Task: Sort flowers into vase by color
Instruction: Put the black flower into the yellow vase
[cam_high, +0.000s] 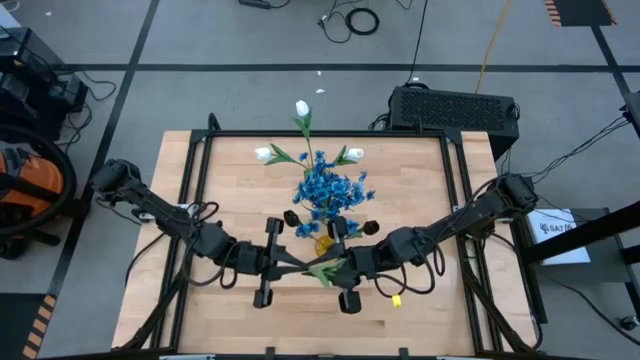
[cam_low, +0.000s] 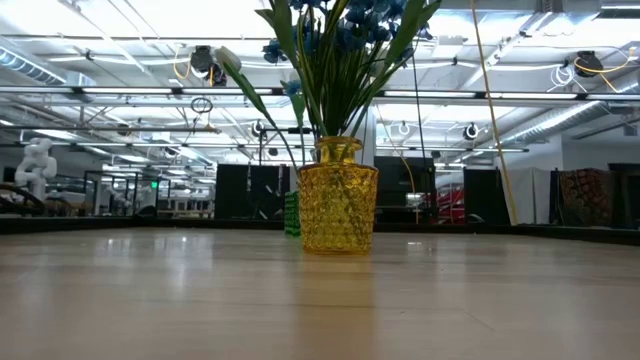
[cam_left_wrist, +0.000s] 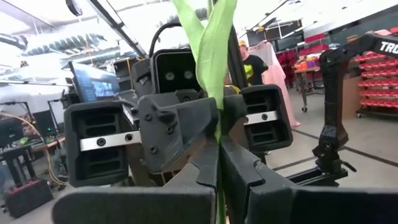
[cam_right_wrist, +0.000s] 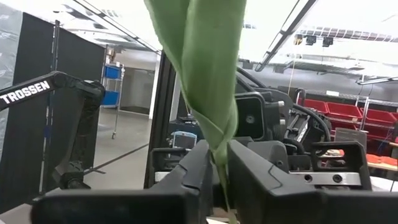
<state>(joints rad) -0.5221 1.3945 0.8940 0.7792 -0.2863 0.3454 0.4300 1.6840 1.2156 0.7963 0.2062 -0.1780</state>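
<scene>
Flowers (cam_high: 322, 190) are seen from above in the high view, standing bunched in a vase at the middle of the table (cam_high: 420, 220). Blue ones are packed in the centre, with white tulips at ten, twelve and two o'clock around them. At six o'clock from the bunch, the left gripper (cam_high: 272, 262) and the right gripper (cam_high: 345, 268) are brought face to face, and a green leafy stem (cam_high: 322, 268) is held between them.

In the low view, a yellow glass vase (cam_low: 337, 195) is shown upright on the wood, with green stems and blue blooms rising out of it. No gripper is seen here.

In the left wrist view, the left fingers (cam_left_wrist: 205, 168) are pressed tight on the thin stem (cam_left_wrist: 219, 74), and the other gripper is seen just behind.

In the right wrist view, the right fingers (cam_right_wrist: 202, 168) are squeezed narrow on the folded leaf (cam_right_wrist: 208, 74).

This looks like a hand-over. It is done best if one grip is kept firm until the other is sure, and the stem is not tugged or twisted.
</scene>
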